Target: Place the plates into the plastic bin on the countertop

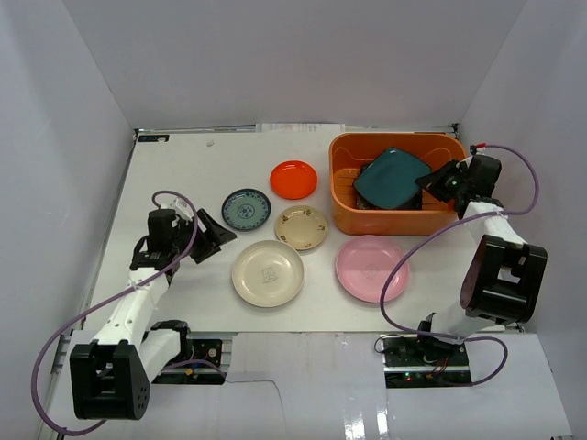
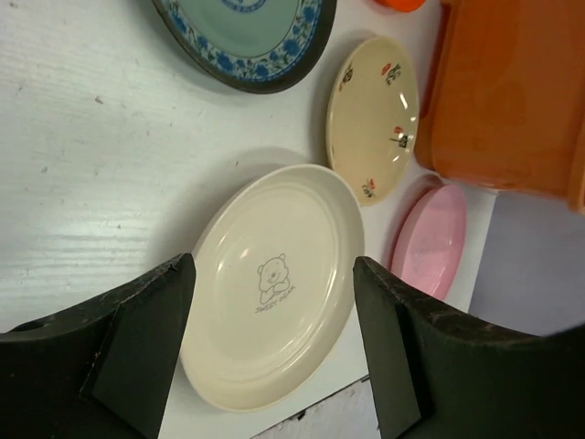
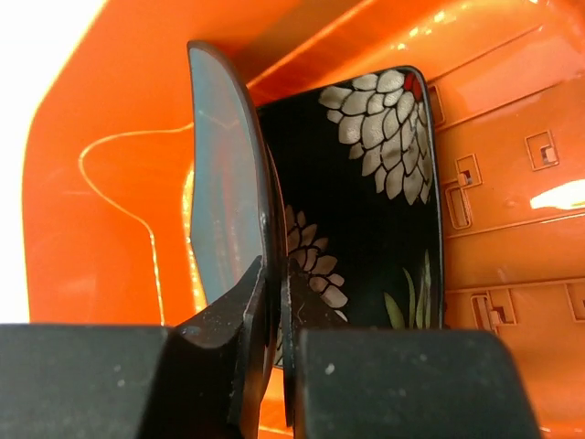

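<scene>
The right gripper (image 3: 274, 274) has its two black fingers (image 3: 224, 320) pinched almost together on the rim of a square teal plate (image 3: 224, 183). The plate is smooth and glazed, and is held on edge inside a rectangular orange plastic bin (image 3: 101, 183). Deeper in the bin is a square dark plate (image 3: 366, 238) printed with pale, petal-heavy flowers and thin green leaves. It lies beside glossy moulded panels with small slots.

From above, the teal plate tilts across the middle of the bin and hides most of the dark plate. The bin has rounded corners and a thick rim. It stands at the far right of a flat white countertop (image 1: 183, 165) enclosed by pale walls.

The left gripper (image 2: 274, 265) has its matte black fingers (image 2: 146, 357) spread wide with nothing between them. In its wrist view they frame a large round cream plate (image 2: 274, 293) with a small bear drawn at its centre. In the top view this gripper sits just left of that plate; it does not touch the surface.

A round tan plate (image 2: 375, 114) with small red and dark motifs lies just beyond the cream plate. A blue-patterned round plate (image 2: 247, 37) with a dark rim lies near the tan one. A larger round pink plate (image 1: 371, 268) sits between the cream plate and the bin's near wall. A round orange-red plate (image 1: 293, 179) lies farther back, just left of the bin. A purple cable (image 1: 514, 160) loops from the right arm.
</scene>
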`<state>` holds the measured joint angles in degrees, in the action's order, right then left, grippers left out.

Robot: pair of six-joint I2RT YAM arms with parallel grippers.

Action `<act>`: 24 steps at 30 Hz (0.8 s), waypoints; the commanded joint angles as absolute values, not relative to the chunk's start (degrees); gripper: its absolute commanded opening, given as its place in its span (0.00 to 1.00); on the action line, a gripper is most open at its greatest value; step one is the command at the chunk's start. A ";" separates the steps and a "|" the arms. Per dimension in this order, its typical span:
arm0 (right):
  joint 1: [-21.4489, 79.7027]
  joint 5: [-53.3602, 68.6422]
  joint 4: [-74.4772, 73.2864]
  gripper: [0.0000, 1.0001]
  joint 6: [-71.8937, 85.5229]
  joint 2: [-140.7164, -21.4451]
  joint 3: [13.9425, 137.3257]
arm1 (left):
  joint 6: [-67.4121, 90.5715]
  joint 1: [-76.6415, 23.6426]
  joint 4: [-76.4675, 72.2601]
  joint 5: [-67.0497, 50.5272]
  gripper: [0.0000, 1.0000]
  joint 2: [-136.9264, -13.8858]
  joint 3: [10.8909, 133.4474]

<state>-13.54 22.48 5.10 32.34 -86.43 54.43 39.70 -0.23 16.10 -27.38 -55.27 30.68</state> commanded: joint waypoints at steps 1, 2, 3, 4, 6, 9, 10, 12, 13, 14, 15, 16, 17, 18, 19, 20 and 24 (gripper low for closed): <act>-13.71 23.03 7.91 0.08 29.88 -87.62 58.71 | 37.35 -2.37 20.92 -22.59 0.80 -53.88 30.06; -13.80 22.77 7.91 0.08 29.62 -88.50 58.45 | 37.53 -3.33 21.18 -21.98 0.80 -53.79 29.62; -13.62 22.33 8.08 0.11 29.45 -88.85 58.27 | 37.79 -4.04 21.36 -20.23 0.80 -53.70 29.53; -13.54 21.63 8.17 0.14 29.18 -89.12 58.10 | 37.79 -4.74 21.53 -19.26 0.80 -53.70 29.53; -13.10 20.48 7.21 0.29 27.70 -89.65 58.27 | 37.88 -6.85 22.41 -16.11 0.81 -53.53 29.62; -12.05 17.59 5.11 0.55 25.50 -90.00 59.24 | 38.32 -10.62 24.34 -10.14 0.82 -53.44 30.14; -11.78 15.92 4.84 0.64 25.05 -89.91 59.41 | 38.49 -11.50 24.95 -8.72 0.82 -53.70 30.32; -10.90 14.33 4.66 0.74 24.44 -89.30 59.50 | 38.50 -13.35 26.36 -6.60 0.82 -54.23 31.11; -10.55 12.24 3.96 0.84 23.48 -88.69 59.68 | 38.50 -13.79 26.80 -4.76 0.82 -54.66 31.20; -10.11 11.09 3.61 0.86 23.03 -88.33 59.94 | 38.76 -14.41 26.98 -4.22 0.82 -54.75 31.29; -9.41 9.25 3.34 0.90 22.07 -87.98 60.12 | 38.76 -14.68 26.98 -3.87 0.81 -54.84 31.29; -9.06 8.27 2.82 0.95 21.63 -87.02 60.20 | 38.76 -14.94 27.07 -3.26 0.81 -55.45 31.29; -8.70 7.39 2.55 0.96 21.19 -86.49 60.47 | 38.85 -15.29 27.24 -3.08 0.81 -55.81 31.38; -8.09 5.56 2.37 0.98 20.40 -85.70 60.38 | 38.85 -15.38 27.33 -3.08 0.81 -56.33 31.46; -7.82 5.02 2.37 0.95 20.04 -84.30 60.38 | 39.02 -15.64 27.25 -2.90 0.81 -57.29 31.46; -7.74 4.84 2.20 0.94 19.78 -83.68 60.38 | 39.28 -15.82 27.16 -2.90 0.80 -57.74 31.38; -6.77 5.53 0.44 0.93 18.37 -79.90 60.47 | 40.51 -17.31 26.81 -2.20 0.76 -59.85 31.03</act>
